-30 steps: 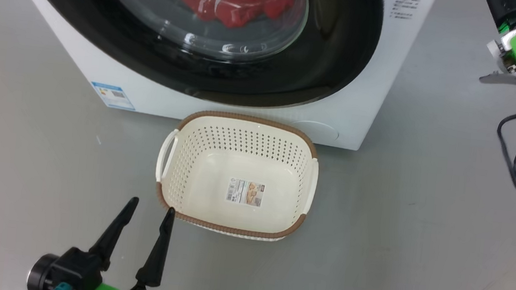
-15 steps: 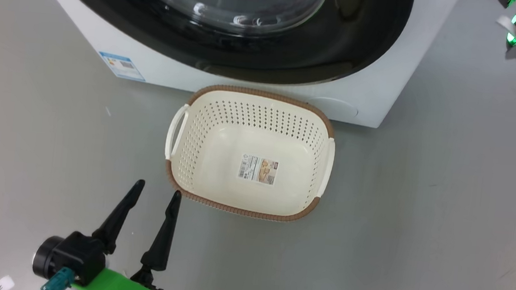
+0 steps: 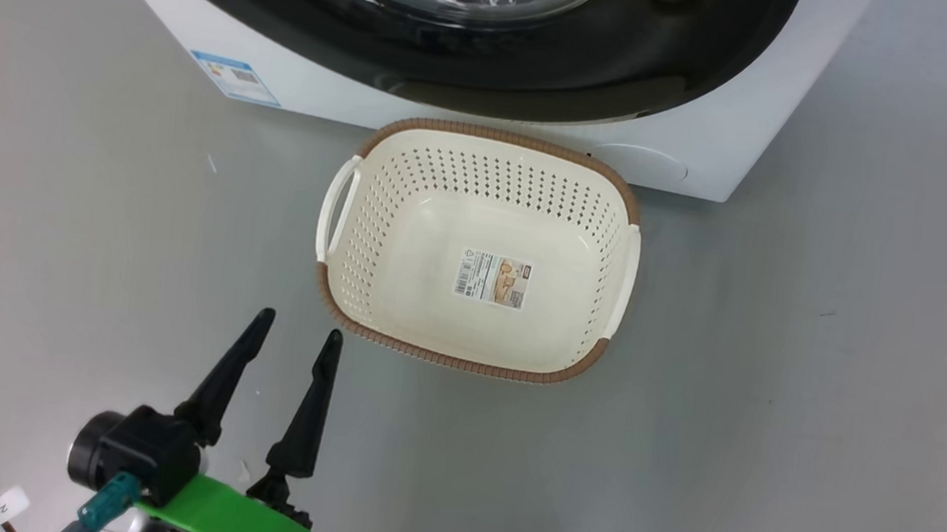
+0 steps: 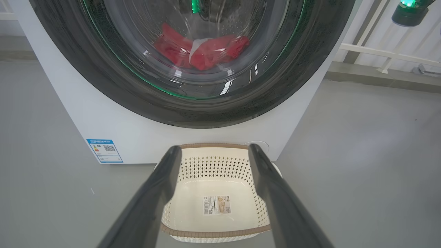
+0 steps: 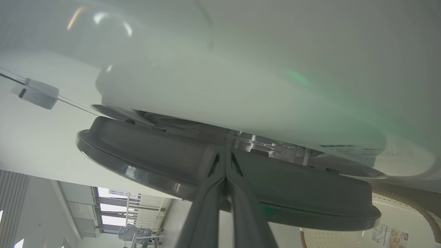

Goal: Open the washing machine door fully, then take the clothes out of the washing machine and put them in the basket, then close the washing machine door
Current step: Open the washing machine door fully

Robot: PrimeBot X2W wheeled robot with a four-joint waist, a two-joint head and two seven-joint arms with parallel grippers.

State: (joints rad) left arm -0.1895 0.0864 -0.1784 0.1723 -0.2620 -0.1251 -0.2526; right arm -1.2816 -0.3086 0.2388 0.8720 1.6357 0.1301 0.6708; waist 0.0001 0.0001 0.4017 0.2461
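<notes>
The right gripper [image 5: 225,155], fingers pressed together, points at the right rim of the washing machine door [image 5: 137,148] (the nearer arm); the left gripper [image 3: 299,325], spread wide, hangs empty.

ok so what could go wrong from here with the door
1. The right tool is shut, its thin tips at the edge of the door; on that glossy rim they could slip off before it opens.
2. The basket sits close against the washer below the door; an arm reaching down might knock it.
3. The left tool, open, hangs near the basket's corner and could nudge it.
</notes>
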